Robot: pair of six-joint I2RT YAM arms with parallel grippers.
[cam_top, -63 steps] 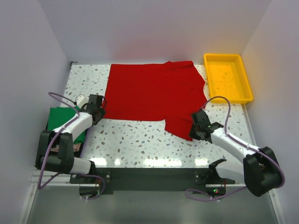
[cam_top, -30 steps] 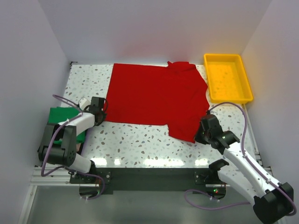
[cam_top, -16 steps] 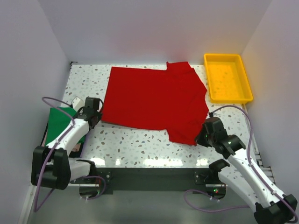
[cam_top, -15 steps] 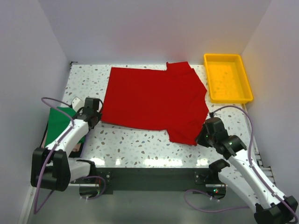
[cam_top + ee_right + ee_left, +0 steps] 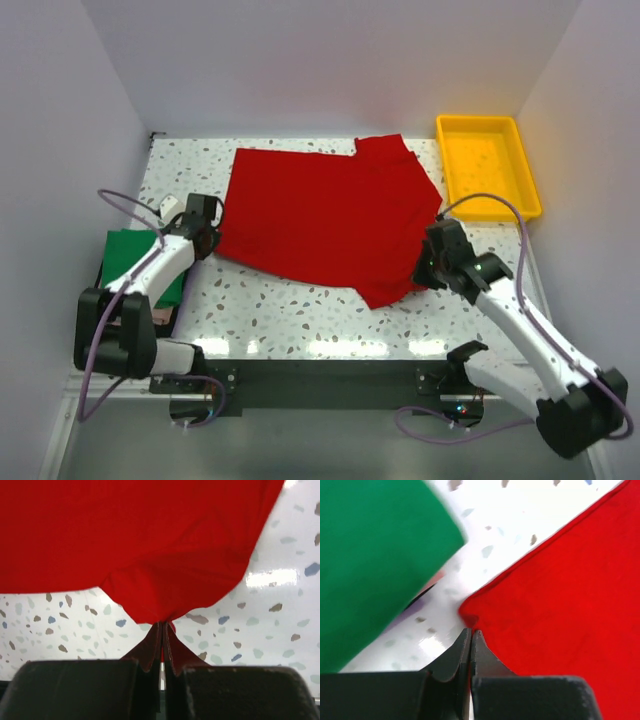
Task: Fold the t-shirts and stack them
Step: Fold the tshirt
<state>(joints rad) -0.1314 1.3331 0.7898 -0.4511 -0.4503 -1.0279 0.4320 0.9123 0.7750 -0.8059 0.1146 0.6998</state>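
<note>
The red shirt (image 5: 325,215) lay spread on the bench (image 5: 300,305) just beside the tray (image 5: 485,160), its long axis stretched between both claws. The left claw (image 5: 210,232) pinched its corner far from the tray; the right claw (image 5: 425,270) pinched the corner near it. The green shirt (image 5: 135,260) lay farthest away.

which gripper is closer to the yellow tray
Right. The right gripper is by the front left corner of the yellow tray; the left gripper is far across, by the green t-shirt.
</note>
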